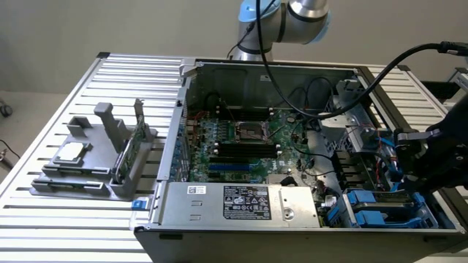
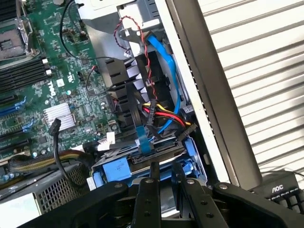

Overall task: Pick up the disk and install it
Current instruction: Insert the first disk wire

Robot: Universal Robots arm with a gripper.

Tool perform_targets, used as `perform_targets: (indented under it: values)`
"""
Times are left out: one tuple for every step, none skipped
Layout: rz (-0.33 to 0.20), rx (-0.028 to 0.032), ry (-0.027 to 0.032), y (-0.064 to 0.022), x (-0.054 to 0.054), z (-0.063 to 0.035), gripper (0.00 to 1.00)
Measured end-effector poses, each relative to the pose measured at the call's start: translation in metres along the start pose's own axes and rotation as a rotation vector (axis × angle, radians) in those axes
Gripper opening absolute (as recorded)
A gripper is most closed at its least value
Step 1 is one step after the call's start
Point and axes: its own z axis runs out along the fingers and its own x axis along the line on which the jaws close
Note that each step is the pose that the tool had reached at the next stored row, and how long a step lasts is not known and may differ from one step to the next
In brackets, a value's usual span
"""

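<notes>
The disk [image 2: 142,160] stands on edge in the drive bay at the case's front corner, silver-grey between blue plastic rails, with a flat blue cable and a red-yellow-black cable bundle running to its far edge. In the exterior view the disk [image 1: 383,198] sits at the lower right of the open computer case [image 1: 170,143]. My gripper [image 2: 166,183] hovers just over the disk's near edge, its two black fingers [image 2: 148,194] drawn close together with only a narrow slit between them and nothing visibly held. In the exterior view the gripper [image 1: 418,178] hangs above the bay.
The motherboard [image 1: 241,145] fills the case floor, with the power supply [image 1: 241,204] at the front. Loose black cables [image 2: 59,142] cross near the bay. A grey fixture [image 1: 95,156] holding a silver chip and a green card stands on the slatted table at the exterior view's left.
</notes>
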Motion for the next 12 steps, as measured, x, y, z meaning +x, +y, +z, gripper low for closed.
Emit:
perform_targets:
  values:
    - [0.004, 0.0004, -0.0005, 0.0003, -0.0007, 0.0, 0.25]
    - [0.006, 0.0005, -0.0005, 0.0007, -0.0018, 0.0003, 0.25]
    - [0.007, 0.0005, -0.0001, 0.0012, -0.0033, 0.0007, 0.25]
    - [0.008, 0.0008, 0.0005, 0.0018, -0.0047, 0.0009, 0.25]
    - [0.009, 0.0013, 0.0013, 0.0022, -0.0059, 0.001, 0.25]
    - [0.011, 0.0019, 0.0025, 0.0025, -0.0066, 0.0012, 0.25]
    - [0.014, 0.0028, 0.0035, 0.0026, -0.0068, 0.0012, 0.25]
    - [0.02, 0.0035, 0.0042, 0.0025, -0.0068, 0.0014, 0.25]
    - [0.026, 0.0043, 0.0047, 0.0025, -0.0068, 0.0017, 0.25]
    - [0.037, 0.0053, 0.0047, 0.0024, -0.0068, 0.002, 0.25]
    - [0.049, 0.0065, 0.0045, 0.0024, -0.0069, 0.0023, 0.25]
    - [0.063, 0.0077, 0.0045, 0.0024, -0.0068, 0.0025, 0.25]
